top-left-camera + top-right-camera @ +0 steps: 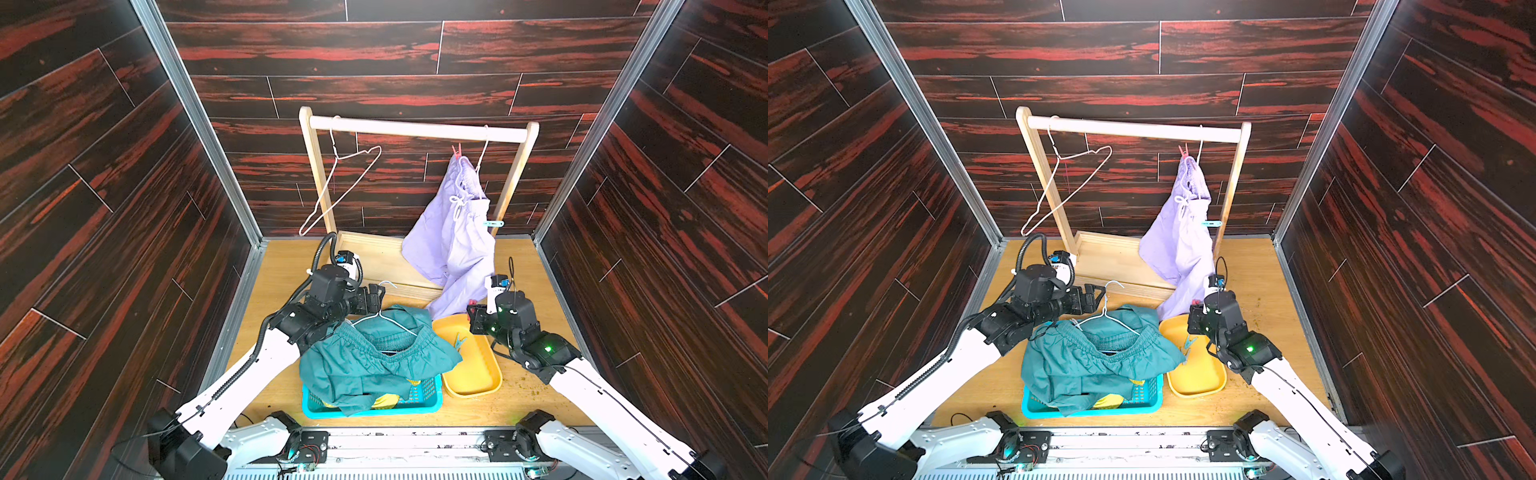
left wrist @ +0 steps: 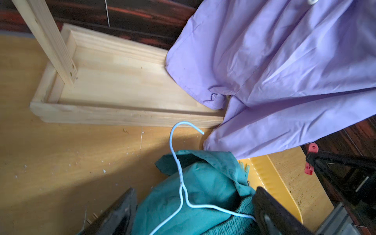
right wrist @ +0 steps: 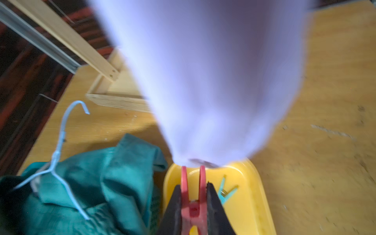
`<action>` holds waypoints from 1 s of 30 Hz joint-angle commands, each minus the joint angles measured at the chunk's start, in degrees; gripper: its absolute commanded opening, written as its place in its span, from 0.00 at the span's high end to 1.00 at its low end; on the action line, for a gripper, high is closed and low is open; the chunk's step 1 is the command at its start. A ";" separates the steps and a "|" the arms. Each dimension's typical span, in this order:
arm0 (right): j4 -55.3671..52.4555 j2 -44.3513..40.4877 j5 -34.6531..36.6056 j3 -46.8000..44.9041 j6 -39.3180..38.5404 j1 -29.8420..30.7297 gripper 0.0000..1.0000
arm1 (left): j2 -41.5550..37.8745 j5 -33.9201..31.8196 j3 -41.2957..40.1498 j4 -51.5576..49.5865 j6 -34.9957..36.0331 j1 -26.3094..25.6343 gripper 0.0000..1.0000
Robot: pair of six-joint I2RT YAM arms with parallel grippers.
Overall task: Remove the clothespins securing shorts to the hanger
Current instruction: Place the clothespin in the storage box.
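grips a red-pink clothespin point(image 3: 193, 209) in the narrow right hand point(image 3: 193, 186), above the yellow tray point(image 3: 254, 203) holding a light blue clothespin point(image 3: 225, 192). holds the left hand point(image 2: 195, 190) spread wide over the teal shorts point(image 2: 213, 177) and white wire hanger point(image 2: 180, 173), both draped across the blue basket point(image 1: 374, 409) on the tabletop point(image 1: 536, 291). on the wooden rack point(image 1: 415, 129), lavender shorts point(image 1: 449, 232) hanging, pinned by an upper red-pink clothespin point(image 1: 457, 151) at the waist and a side light blue clothespin point(image 1: 493, 223) lower down.
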 commanded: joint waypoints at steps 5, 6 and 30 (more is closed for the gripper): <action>-4.41 -3.38 2.79 -4.72 4.34 0.26 0.89 | 1.43 -1.56 1.09 -2.40 -8.28 0.19 0.10; -4.50 -3.76 2.54 -5.40 4.71 0.30 0.89 | 1.68 -2.02 1.12 -2.92 -9.05 0.19 0.10; 7.72 4.53 0.81 -16.96 6.77 0.31 0.83 | 16.29 -6.00 7.82 -8.40 -4.19 -1.90 0.22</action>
